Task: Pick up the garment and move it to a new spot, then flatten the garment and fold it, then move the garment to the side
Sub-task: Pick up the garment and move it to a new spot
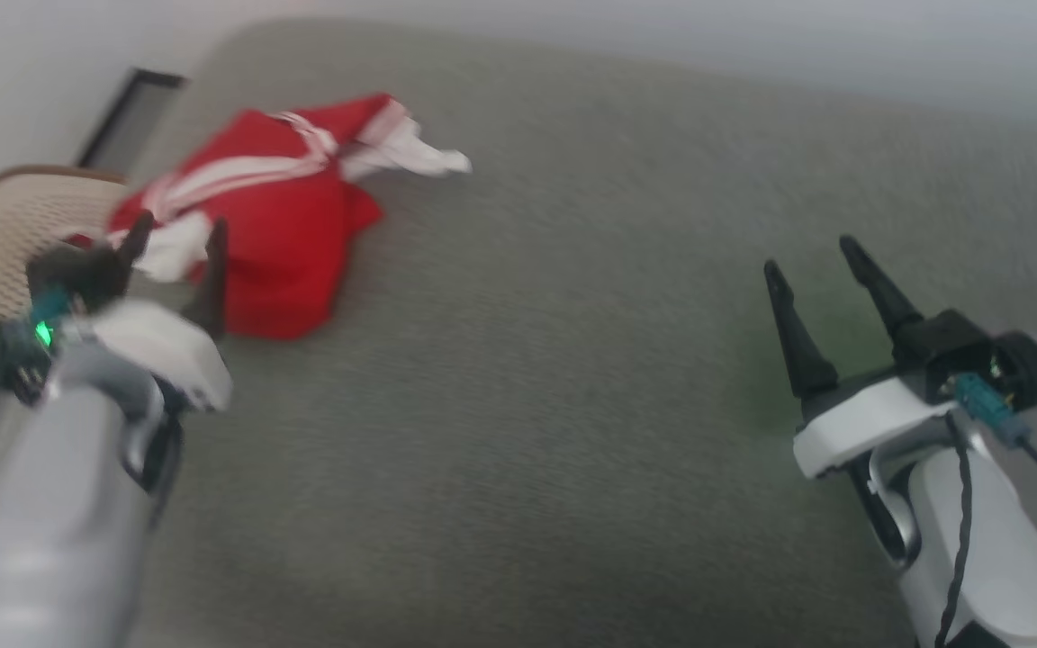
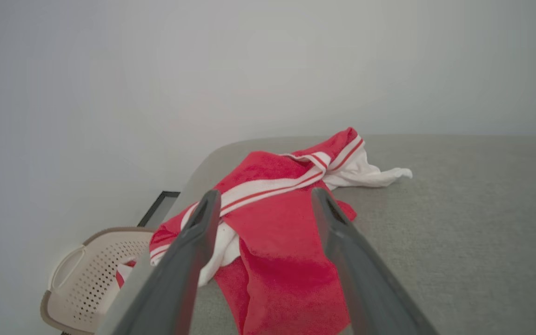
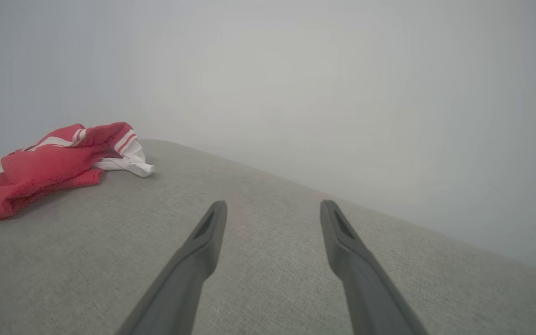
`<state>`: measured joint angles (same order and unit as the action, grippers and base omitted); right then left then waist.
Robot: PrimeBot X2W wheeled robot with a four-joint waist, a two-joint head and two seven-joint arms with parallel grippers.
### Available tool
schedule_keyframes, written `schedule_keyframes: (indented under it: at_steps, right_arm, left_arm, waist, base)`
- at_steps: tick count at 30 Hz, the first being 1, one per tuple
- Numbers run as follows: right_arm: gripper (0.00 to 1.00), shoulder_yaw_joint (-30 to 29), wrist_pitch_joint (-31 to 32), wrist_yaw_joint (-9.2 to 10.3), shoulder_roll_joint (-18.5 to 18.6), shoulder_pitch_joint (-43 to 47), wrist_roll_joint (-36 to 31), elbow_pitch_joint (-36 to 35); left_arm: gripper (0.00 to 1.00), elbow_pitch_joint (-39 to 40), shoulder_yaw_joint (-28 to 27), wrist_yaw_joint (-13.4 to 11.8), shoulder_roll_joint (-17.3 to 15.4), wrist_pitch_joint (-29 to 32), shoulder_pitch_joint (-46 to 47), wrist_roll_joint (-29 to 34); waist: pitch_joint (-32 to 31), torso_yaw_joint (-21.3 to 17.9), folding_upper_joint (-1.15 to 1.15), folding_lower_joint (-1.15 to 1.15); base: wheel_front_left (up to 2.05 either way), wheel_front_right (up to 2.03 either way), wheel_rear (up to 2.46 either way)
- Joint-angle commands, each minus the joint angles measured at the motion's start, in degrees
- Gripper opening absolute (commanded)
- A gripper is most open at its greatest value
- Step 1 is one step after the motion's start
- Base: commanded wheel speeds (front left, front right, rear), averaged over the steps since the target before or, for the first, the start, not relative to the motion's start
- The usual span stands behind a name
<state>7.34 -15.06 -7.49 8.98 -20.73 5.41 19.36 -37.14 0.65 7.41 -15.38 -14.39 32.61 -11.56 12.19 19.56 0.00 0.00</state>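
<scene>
Starting the pick-up: hovering the wide-open left gripper (image 1: 181, 229) over the crumpled red soft-fabric jersey with white trim (image 1: 289, 238), far left on the grey upholstered surface (image 1: 572, 405), with the right gripper (image 1: 808, 256) likewise wide; next probably needing lowering and pinching a fold.

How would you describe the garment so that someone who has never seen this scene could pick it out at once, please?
Start from the grey fabric surface before the robot. Near its far left corner, ahead of the open left gripper, lies the crumpled garment. Bright red cloth with white striped trim and a white sleeve part sets it apart from the beige perforated basket beside it.
</scene>
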Motion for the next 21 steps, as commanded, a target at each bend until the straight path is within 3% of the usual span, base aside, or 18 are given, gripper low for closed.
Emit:
schedule_keyframes:
  at_steps: [1, 6, 12, 16, 21]
  right_arm:
    - [1.0, -0.2, -0.1, 0.0, 0.3, -1.6, -0.2, -0.3]
    - [1.0, -0.6, -0.2, 0.0, 0.0, -4.1, -0.4, -1.6]
    - [1.0, -0.5, -0.2, 0.0, -0.4, -6.9, -1.0, -3.7]
    - [1.0, -0.3, -0.1, 0.0, 0.3, -7.8, -1.5, -5.1]
    - [1.0, 0.1, -0.1, 0.01, 0.7, -8.2, -1.4, -5.6]
  left_arm:
    - [1.0, -4.1, 3.2, 0.0, -2.2, 2.8, 4.6, -4.3]
    - [1.0, -12.4, 9.2, 0.1, -8.8, 13.2, 13.9, -18.1]
    - [1.0, -15.8, 15.2, 0.1, -15.9, 28.0, 19.3, -29.4]
    - [1.0, -18.0, 18.6, 0.1, -18.7, 35.8, 21.2, -34.7]
    - [1.0, -20.4, 21.2, 0.0, -19.0, 40.9, 20.5, -37.8]
  waist:
    - [6.8, -6.3, 0.0, 0.0]
    - [11.5, -10.7, 0.0, 0.0]
    - [17.1, -15.1, 0.0, 0.0]
    - [20.7, -17.1, 0.0, 0.0]
    - [22.0, -18.1, 0.0, 0.0]
  base:
    - [0.0, 0.0, 0.0]
    - [0.0, 0.0, 0.0]
    - [0.0, 0.0, 0.0]
    - [0.0, 0.0, 0.0]
    - [0.0, 0.0, 0.0]
